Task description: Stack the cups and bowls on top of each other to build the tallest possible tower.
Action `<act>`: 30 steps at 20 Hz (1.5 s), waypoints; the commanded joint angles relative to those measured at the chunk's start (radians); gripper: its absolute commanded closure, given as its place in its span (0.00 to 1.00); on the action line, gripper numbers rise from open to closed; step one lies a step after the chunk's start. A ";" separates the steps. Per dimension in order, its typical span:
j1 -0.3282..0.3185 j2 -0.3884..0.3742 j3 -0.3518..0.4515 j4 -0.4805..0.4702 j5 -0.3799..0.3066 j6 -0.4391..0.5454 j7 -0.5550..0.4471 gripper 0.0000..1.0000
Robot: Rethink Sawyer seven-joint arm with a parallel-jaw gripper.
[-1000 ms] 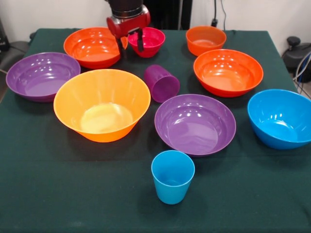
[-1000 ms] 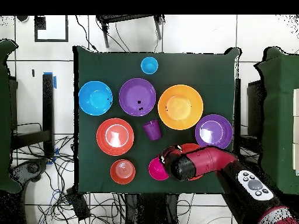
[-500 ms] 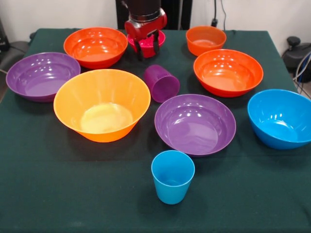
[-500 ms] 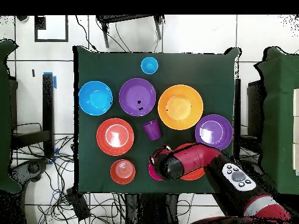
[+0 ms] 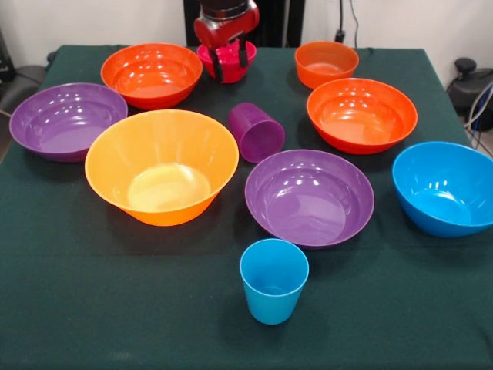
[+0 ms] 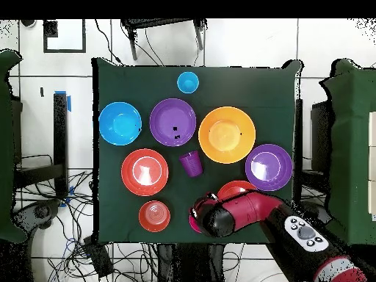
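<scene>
Green cloth covers the table (image 5: 92, 308), which carries all ten pieces, none stacked. The magenta bowl (image 5: 231, 73) sits at the far edge, in the front view, with the gripper (image 5: 229, 65) directly over it. Two dark fingers (image 5: 244, 55) reach down at the bowl's rim, spread to a moderate gap; whether they grip the rim cannot be told. In the overhead view the arm (image 6: 250, 211) covers most of this bowl.

Beside the magenta bowl stand one red-orange bowl (image 5: 151, 74) toward the far-left corner and the small orange bowl (image 5: 326, 63) toward the far-right. The second red-orange bowl (image 5: 361, 114) lies nearer. The purple cup (image 5: 256, 132) lies on its side at table centre. Around it: the big orange bowl (image 5: 161, 166), a purple bowl (image 5: 310, 196), and another purple bowl (image 5: 66, 120) at the left edge. The blue bowl (image 5: 445, 187) sits at the right edge. The blue cup (image 5: 273, 280) stands upright near the front edge.
</scene>
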 commanded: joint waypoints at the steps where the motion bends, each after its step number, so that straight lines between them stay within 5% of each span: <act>1: -0.029 -0.050 0.025 0.055 -0.056 0.052 -0.076 0.00; 11: 0.024 0.010 0.066 -0.002 -0.003 0.079 -0.043 0.00; 22: 0.023 0.023 0.043 0.021 -0.034 0.027 -0.017 0.00; 30: 0.042 0.072 0.013 -0.046 -0.102 0.014 -0.040 0.00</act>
